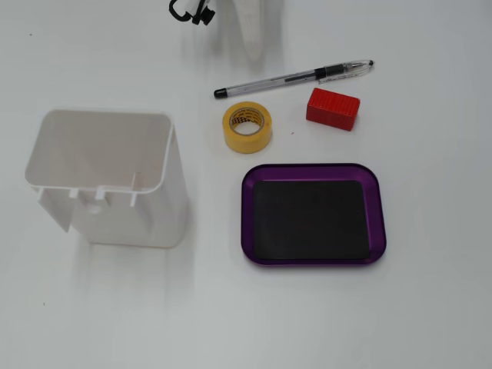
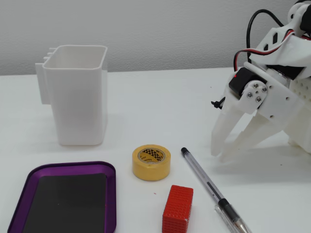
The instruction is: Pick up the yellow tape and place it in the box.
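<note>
Nothing is done yet: the tape lies flat on the tabletop, between pen and tray. The fingers, slightly spread and empty, hang to its right; the box stands empty.

In both fixed views, a purple tray with a black inner mat lay flat on the white table. In the first, a red block sat at its 12 o'clock, with a pen lying beyond it.
</note>
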Controlling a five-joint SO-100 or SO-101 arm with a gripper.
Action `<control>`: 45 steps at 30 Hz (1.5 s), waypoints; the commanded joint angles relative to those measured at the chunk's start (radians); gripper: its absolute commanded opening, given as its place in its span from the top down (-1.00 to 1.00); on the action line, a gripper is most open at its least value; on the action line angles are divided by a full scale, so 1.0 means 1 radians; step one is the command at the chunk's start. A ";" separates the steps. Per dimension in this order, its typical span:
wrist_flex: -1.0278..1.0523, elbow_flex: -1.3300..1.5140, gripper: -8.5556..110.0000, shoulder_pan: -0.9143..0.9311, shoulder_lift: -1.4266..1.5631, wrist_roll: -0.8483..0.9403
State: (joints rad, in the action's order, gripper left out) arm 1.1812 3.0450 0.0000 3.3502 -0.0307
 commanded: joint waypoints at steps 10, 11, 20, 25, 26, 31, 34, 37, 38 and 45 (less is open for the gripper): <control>-0.041 -0.936 0.69 0.074 -1.071 0.229; -0.043 -0.931 0.69 0.075 -1.057 0.212; -0.043 -0.946 0.56 0.077 -1.177 0.268; -0.043 -0.994 0.55 0.077 -1.339 0.299; -0.043 -1.006 0.55 0.077 -1.373 0.305; -0.043 -1.077 0.55 0.078 -1.500 0.307; -0.060 -1.106 0.55 0.078 -1.551 0.304; -0.091 -1.114 0.55 0.078 -1.582 0.302; -0.098 -1.114 0.55 0.078 -1.586 0.302; -0.146 -1.100 0.55 0.083 -1.634 0.302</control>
State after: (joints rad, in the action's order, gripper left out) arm 1.0492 1.9635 0.0752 1.7181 0.2684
